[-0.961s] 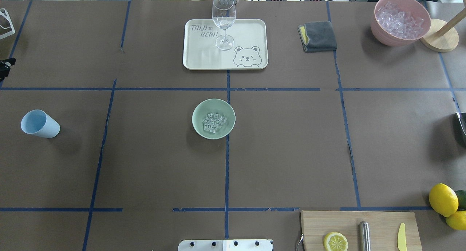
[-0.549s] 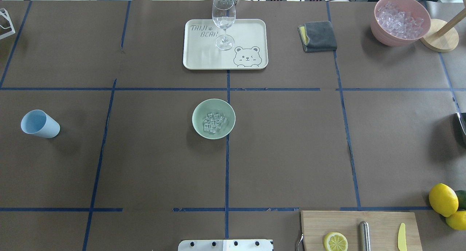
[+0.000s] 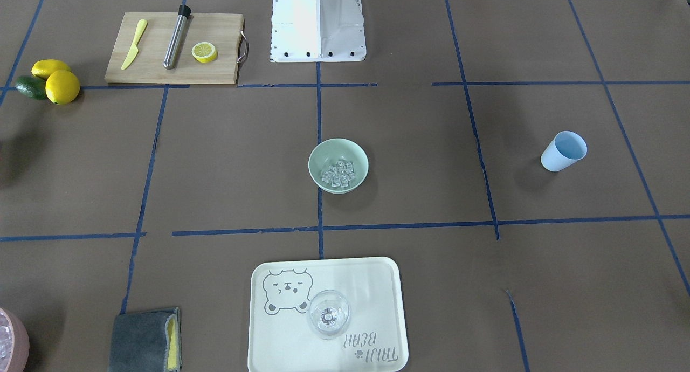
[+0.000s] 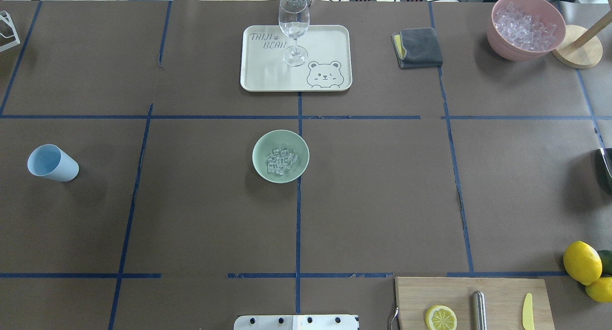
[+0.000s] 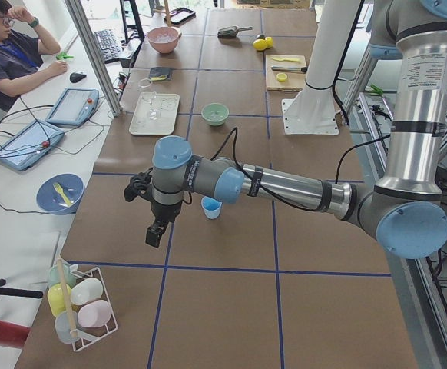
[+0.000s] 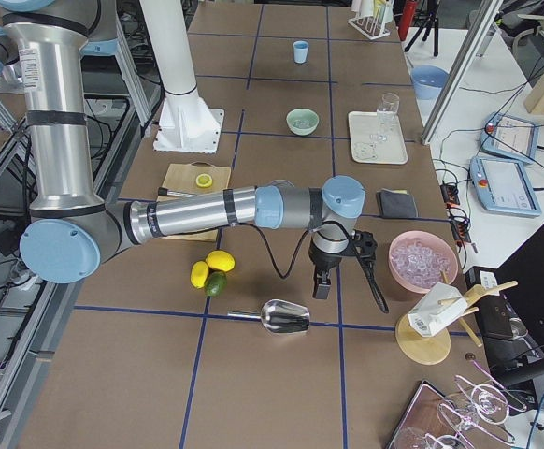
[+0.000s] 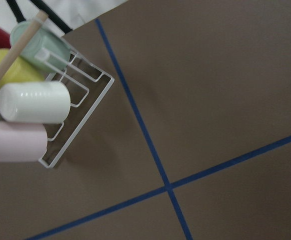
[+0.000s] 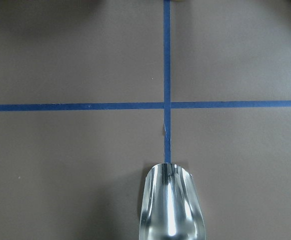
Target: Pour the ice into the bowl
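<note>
The pale mint-green bowl (image 4: 258,150) stands at the table's middle, and the ice (image 4: 281,160), a handful of small clear cubes, lies inside it. Both also show in the front view: the bowl (image 3: 323,155) and the ice (image 3: 338,173). A light blue cup (image 4: 51,163) stands alone far to the bowl's left. My left gripper (image 5: 155,231) hangs beyond the table's left part, past the cup. It shows only in the exterior left view, so I cannot tell its state. My right gripper (image 6: 321,283) hangs over the table's right end, above a metal scoop (image 6: 286,318); I cannot tell its state.
A tray (image 4: 325,43) with a wine glass (image 4: 293,28) is at the back. A grey cloth (image 4: 417,48) and a pink container of ice (image 4: 525,26) are back right. A cutting board (image 4: 497,296) and lemons (image 4: 582,262) are front right. A cup rack (image 5: 81,304) stands at the left end.
A dark bit of my left gripper at the overhead view's left edge has moved out of that view. The bowl, ice and cup have not moved.
</note>
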